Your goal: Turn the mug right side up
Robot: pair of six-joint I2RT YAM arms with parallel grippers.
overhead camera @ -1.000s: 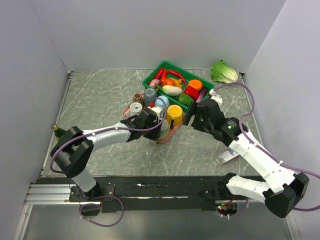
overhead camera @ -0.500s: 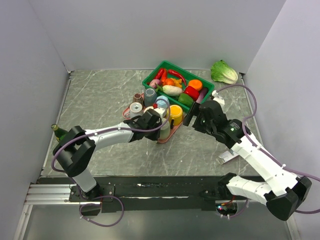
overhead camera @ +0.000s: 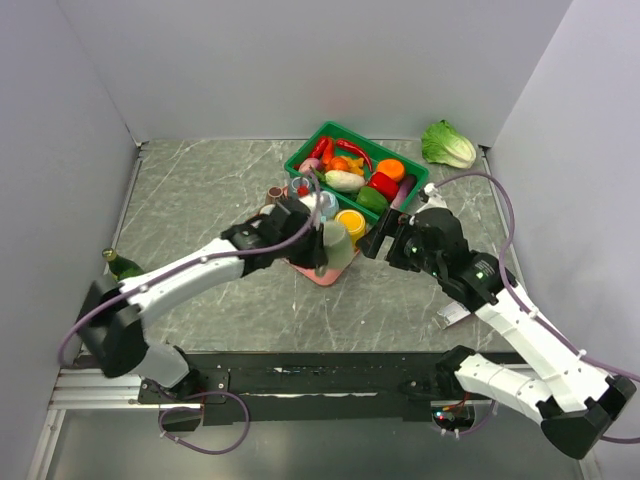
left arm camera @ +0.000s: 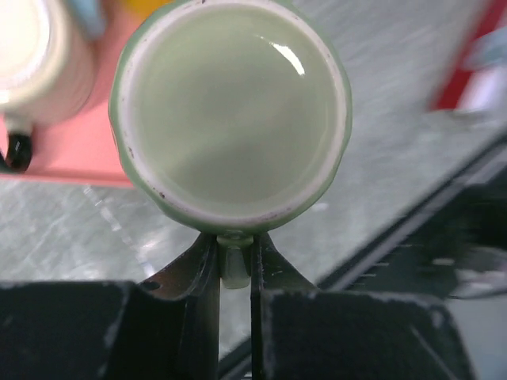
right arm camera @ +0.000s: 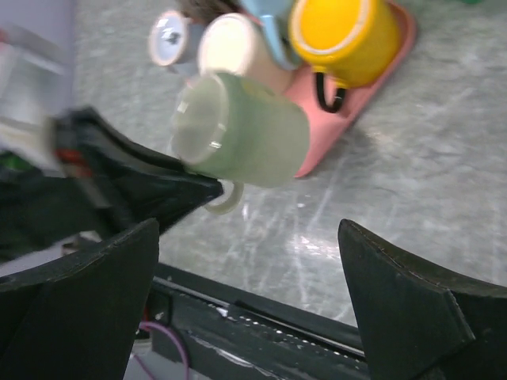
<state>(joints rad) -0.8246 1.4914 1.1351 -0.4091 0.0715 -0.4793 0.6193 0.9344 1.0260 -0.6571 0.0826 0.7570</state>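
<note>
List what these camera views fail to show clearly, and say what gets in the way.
Green mug, left wrist view: only one round face shows; its own body hides the other end.
Some mugs on the pink tray, top view: the left arm covers them.
Bottle, top view: small, its lower part behind that arm.
Red shape, left wrist view: blurred and cut by the right edge.

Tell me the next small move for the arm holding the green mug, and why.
Probably bring the mug to the right gripper, to hand it over. The left gripper is pinched on the handle of the green mug, which lies on its side in the air by the pink tray, not yet upright. The right gripper is open, touching nothing.
</note>
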